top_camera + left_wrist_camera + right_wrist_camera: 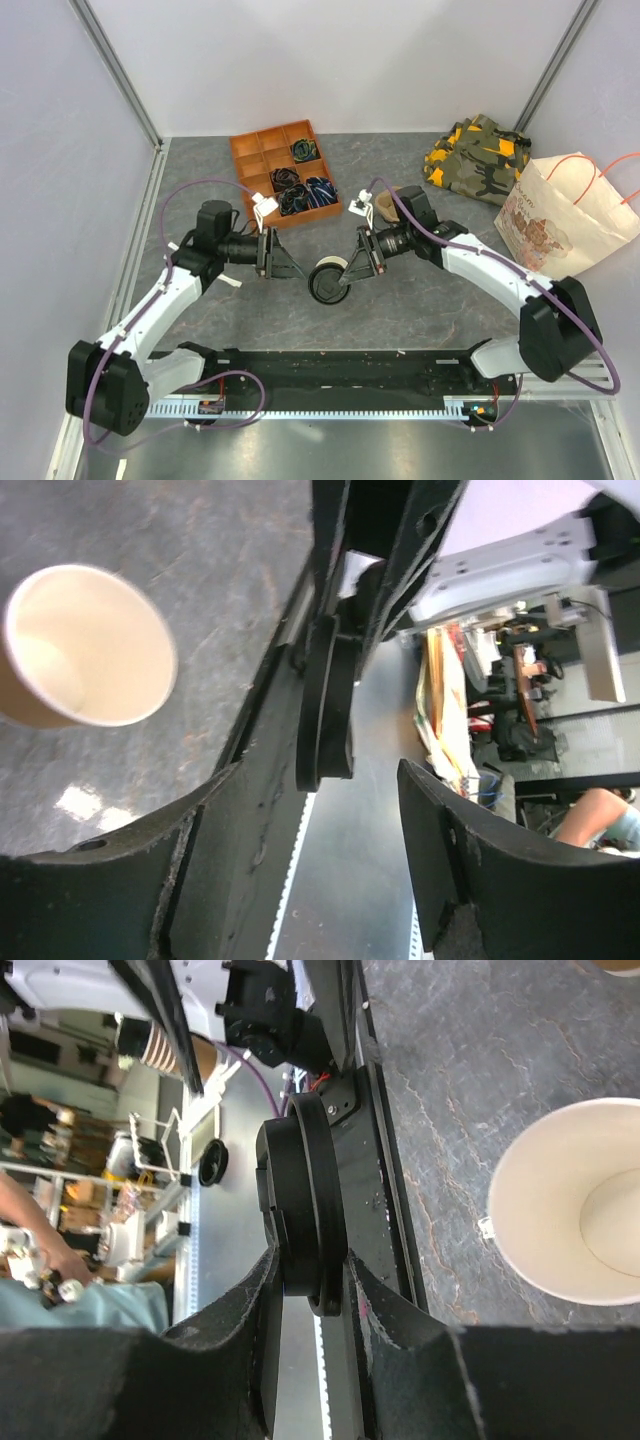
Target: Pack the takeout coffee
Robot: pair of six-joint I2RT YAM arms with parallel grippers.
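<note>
Takeout coffee's round black plastic lid (pixel 300 1210) is held flat in the air above mid-table, between the two arms. Right gripper (pixel 310 1272) pinches it across the rim, one finger pressed on each face. Left gripper (pixel 318 770) faces it from the other side with fingers spread wide; the lid sits just past the tips, not touching. Small tan paper cup, empty and cream-white inside (pixel 85 645), stands upright and open-topped on the grey stone-pattern table (pixel 420 300), near the lid, on its far side. The lid does not touch the table.

A robotics lab: white enclosure panels (pixel 350 60) on aluminium framing (pixel 115 70), with equipment-cluttered workbenches (pixel 120 1160) beyond.
</note>
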